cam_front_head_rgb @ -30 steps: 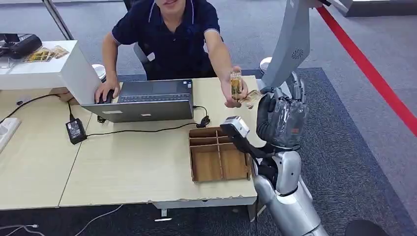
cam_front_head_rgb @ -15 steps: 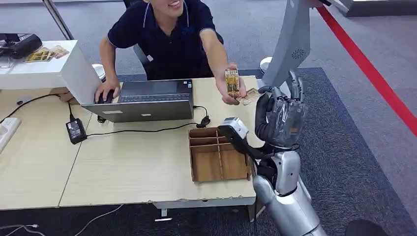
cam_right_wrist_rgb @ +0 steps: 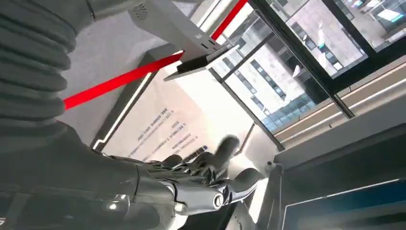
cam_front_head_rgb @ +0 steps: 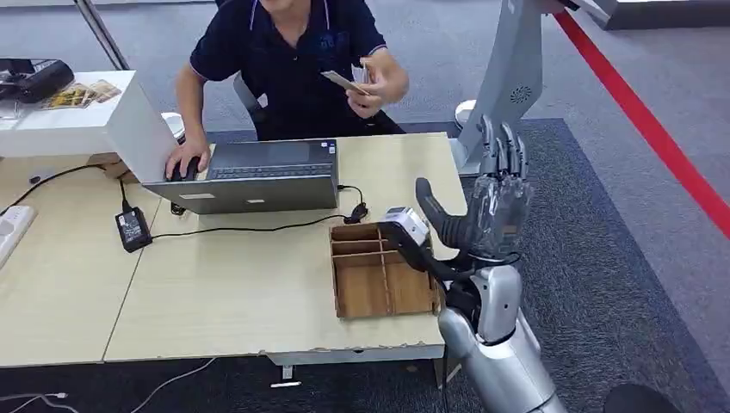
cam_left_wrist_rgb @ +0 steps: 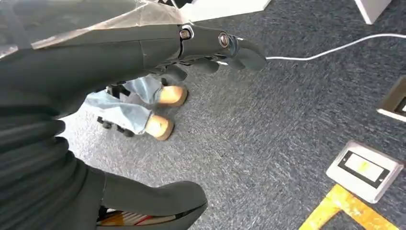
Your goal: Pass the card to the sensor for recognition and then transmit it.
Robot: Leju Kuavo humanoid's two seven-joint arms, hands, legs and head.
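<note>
One card (cam_front_head_rgb: 343, 82) well beyond spread fingers (cam_front_head_rgb: 502, 153).

The right arm (cam_front_head_rgb: 495, 344) rose from the lower edge of the head view, silver at the forearm, bent upward at the wrist. The right hand (cam_front_head_rgb: 486, 206) stood upright, fingers (cam_front_head_rgb: 504, 155) straight and spread apart, the thumb (cam_front_head_rgb: 430, 202) stuck out to the side, with nothing in its grasp. In the left wrist view the left hand (cam_left_wrist_rgb: 143, 52) pointed down toward the floor, its dark fingers loosely extended, the thick thumb (cam_left_wrist_rgb: 158, 199) apart from them, holding nothing.
</note>
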